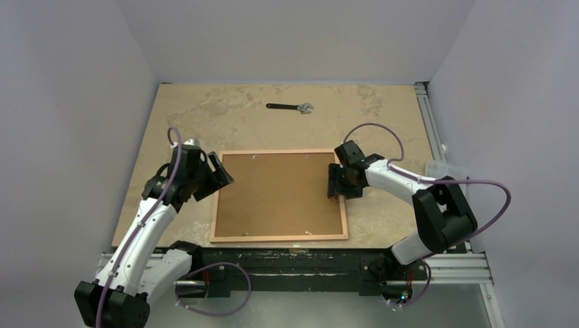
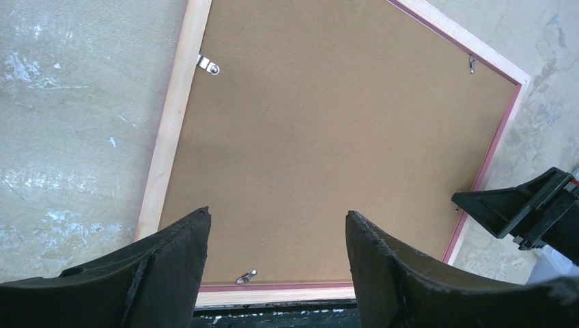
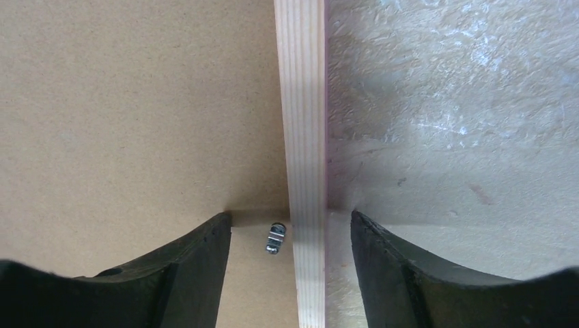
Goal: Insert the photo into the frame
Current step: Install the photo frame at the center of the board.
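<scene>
Your frame [image 1: 273, 238] is lying back-up on the table [image 1: 205, 116], with the brown board [image 1: 273, 191] sitting inside it. Your right gripper [image 3: 290, 219] is hanging with jaws apart astride the frame's right rail, a metal clip [image 3: 275, 239] showing between its fingers. Your left gripper [image 2: 276, 219] is hovering wide open over the frame's left edge, holding nothing.

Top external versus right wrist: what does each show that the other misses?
Only top external: the whole frame lying back-up, the left gripper, a wrench far across the table. Only right wrist: a small metal clip between its open fingers, which straddle the frame's wooden rail. Both: the brown backing board and the table.
</scene>
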Robot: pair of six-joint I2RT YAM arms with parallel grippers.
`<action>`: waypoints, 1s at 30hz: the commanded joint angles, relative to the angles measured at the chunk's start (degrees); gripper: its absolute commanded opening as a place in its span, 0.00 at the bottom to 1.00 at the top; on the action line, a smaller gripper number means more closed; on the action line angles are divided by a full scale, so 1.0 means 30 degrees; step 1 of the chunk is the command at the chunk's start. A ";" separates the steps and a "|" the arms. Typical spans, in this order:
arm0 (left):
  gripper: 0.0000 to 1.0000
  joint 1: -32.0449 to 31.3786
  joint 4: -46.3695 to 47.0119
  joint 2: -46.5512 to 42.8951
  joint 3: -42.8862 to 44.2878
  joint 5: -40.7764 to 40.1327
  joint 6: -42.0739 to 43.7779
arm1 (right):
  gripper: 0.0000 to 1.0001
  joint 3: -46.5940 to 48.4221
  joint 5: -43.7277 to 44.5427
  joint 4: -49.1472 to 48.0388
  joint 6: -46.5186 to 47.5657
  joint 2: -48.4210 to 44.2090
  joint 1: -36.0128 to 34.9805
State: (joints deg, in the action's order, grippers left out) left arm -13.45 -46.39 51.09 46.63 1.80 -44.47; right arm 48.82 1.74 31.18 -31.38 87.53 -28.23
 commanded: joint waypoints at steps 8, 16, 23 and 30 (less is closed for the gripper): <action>0.69 0.0148 0.0193 -0.0158 0.0755 0.0261 -0.0182 | 0.37 -0.1182 -0.0343 0.0709 -0.0007 0.0068 -0.0199; 0.68 0.0148 0.0271 0.0137 0.0540 0.0234 -0.0253 | 0.00 -0.1166 0.0056 0.1032 0.0225 -0.0130 -0.0200; 0.68 0.0148 0.0316 0.0312 0.0437 0.0272 -0.0173 | 0.00 -0.0853 0.0293 0.1469 0.0342 -0.0837 -0.0200; 0.68 0.0148 0.0520 0.0504 0.0389 0.0601 -0.0053 | 0.33 -0.0173 0.0269 0.1863 0.0198 -0.2644 -0.0200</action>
State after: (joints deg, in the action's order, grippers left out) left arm -13.45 -46.37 52.45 46.76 2.42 -44.42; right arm 47.48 1.87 33.06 -31.33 83.72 -28.34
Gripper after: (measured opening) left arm 0.685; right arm 0.214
